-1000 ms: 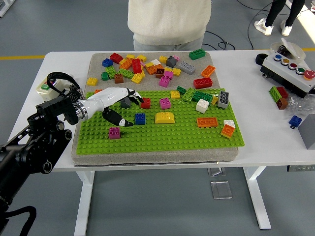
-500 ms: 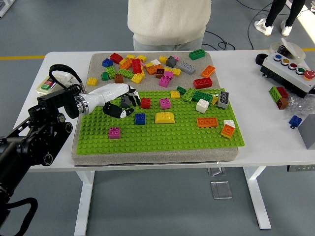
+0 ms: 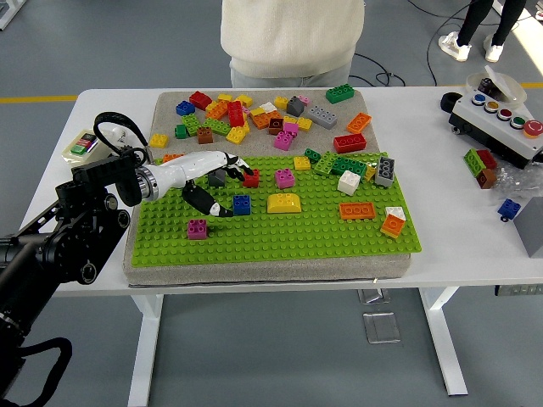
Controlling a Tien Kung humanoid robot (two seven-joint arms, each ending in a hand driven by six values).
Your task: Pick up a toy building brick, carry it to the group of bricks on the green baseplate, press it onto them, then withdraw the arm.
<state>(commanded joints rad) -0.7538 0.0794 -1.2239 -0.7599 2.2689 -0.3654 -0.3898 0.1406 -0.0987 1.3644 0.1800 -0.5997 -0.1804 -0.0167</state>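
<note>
**A:** Holding a brick yet?

**B:** No, not by the look of it. Reaching in from the left with the left hand, low over the far left part of the green baseplate. Spread out, with fingers pointing right and tips just touching or almost touching a small red brick. Thumb hanging down nearer, well apart from the rest, close to a blue brick. Nothing pinched between them. Something small and dark under the palm, too hard to tell what.

**A:** So which part of the job?

**B:** Probably the very start: going for the red brick. Not grabbed, not carried, not pressed on.

**A:** And where to take it?

**B:** Likely to the bunch of bricks at the far right of the baseplate, green, white and grey all close together. Well apart from the hand, so a good trip to the right.

**A:** Anything else to know?

**B:** Lots of loose bricks heaped at the far side of the surface. Also a person standing behind, hands not seen. No sign of the right hand.
</note>
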